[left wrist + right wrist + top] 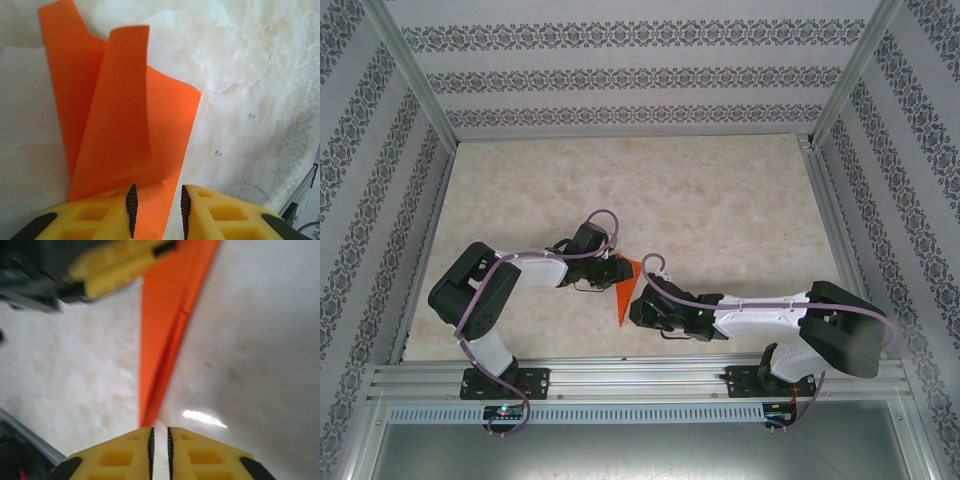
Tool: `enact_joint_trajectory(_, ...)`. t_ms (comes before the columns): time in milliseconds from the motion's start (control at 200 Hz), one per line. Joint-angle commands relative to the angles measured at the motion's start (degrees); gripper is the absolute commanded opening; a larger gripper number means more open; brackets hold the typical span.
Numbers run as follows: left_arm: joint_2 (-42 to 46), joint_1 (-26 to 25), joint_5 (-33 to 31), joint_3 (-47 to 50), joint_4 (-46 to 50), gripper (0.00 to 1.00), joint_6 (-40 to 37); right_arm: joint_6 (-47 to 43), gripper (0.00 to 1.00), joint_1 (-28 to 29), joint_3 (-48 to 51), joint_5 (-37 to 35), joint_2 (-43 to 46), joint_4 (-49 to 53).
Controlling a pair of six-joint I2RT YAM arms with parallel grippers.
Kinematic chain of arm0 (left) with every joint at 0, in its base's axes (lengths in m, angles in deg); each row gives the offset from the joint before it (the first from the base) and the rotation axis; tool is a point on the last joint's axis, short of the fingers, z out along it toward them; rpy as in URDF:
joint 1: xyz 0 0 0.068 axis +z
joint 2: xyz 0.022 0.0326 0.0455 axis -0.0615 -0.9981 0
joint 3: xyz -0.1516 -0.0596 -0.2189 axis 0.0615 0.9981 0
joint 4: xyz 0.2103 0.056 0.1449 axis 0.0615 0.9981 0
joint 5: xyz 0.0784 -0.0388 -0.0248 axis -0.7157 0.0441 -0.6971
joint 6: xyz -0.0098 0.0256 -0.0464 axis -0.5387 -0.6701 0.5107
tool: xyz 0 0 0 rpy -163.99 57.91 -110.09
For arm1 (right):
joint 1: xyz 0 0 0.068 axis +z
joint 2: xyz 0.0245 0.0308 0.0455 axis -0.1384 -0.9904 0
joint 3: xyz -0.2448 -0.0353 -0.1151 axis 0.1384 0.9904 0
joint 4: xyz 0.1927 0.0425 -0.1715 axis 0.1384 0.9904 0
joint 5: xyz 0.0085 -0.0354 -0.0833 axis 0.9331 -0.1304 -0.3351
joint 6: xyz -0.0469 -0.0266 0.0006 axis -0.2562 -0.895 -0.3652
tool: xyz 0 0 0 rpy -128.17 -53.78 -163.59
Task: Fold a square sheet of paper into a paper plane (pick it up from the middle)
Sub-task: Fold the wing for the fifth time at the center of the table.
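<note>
The orange-red sheet of paper (626, 292) lies on the table between the two grippers, folded into a slim pointed dart whose tip points toward the near edge. In the left wrist view the paper (115, 125) shows one flap standing up off the layers below. My left gripper (157, 200) stands open over the wide end, its jaws apart with paper under the gap. My right gripper (159, 432) is at the pointed tip of the paper (162, 315). Its jaws are a narrow slit apart with bare table between them. The left gripper's yellow fingers (120, 265) show blurred at the top.
The beige marbled table (720, 200) stretches far beyond the arms. Aluminium rails (640, 375) run along the near edge, and frame posts and patterned walls (620, 80) close the other sides. The left gripper (616, 272) and right gripper (642, 308) are close together.
</note>
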State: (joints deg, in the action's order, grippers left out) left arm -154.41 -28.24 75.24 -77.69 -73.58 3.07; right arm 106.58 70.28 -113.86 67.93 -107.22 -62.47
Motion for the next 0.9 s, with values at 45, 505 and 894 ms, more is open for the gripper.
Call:
enact_joint_trajectory(45,-3.8,0.2,-3.0,2.0,5.7,0.34,2.5,1.9,0.13,-1.4,-1.4,6.4,-6.1,-18.7)
enact_joint_trajectory(505,-4.4,0.2,-2.8,3.1,3.8,0.34,5.0,10.6,0.09,-1.1,4.1,9.4,-19.4,-33.1)
enact_joint_trajectory(894,-4.1,0.0,-4.2,4.8,1.6,0.34,9.0,7.5,0.07,1.6,7.2,11.7,-16.7,-25.7)
